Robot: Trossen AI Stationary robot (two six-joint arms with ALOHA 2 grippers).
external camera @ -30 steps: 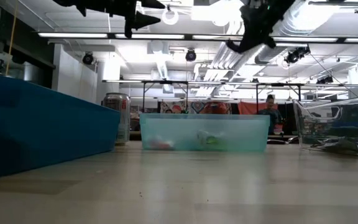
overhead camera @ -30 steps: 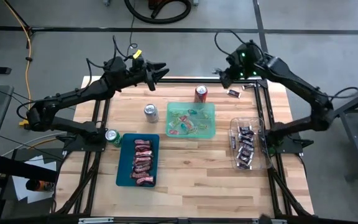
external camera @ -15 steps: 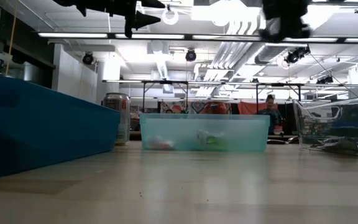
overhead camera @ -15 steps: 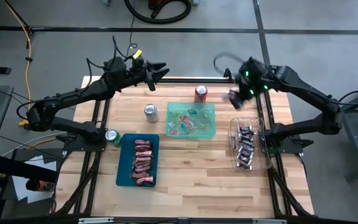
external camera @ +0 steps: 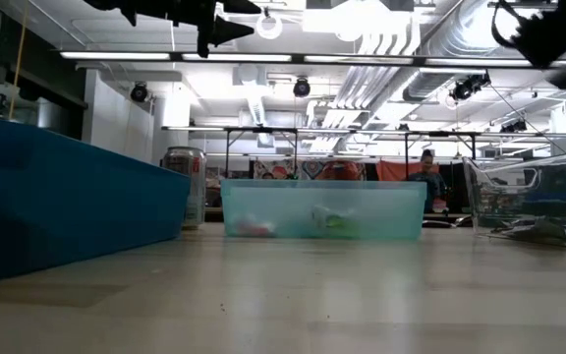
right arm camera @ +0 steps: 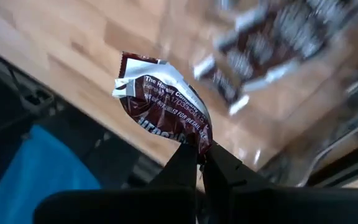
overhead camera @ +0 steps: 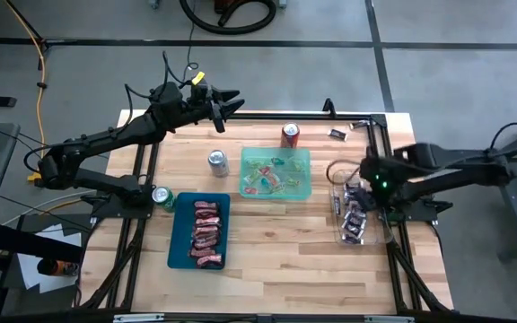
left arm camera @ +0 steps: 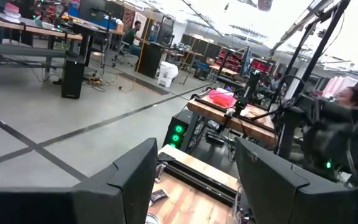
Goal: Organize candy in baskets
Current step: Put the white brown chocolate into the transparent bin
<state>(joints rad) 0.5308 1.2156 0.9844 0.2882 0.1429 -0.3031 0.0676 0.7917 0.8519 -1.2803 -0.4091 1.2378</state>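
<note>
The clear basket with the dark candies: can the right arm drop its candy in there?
Probably yes. The right gripper is shut on a dark candy bar and hangs above the clear basket, whose top is open, and nothing shows between them.

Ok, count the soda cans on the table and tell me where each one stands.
3. A red can behind the light green basket, a silver can left of it, a green can by the teal basket's far-left corner.
</note>
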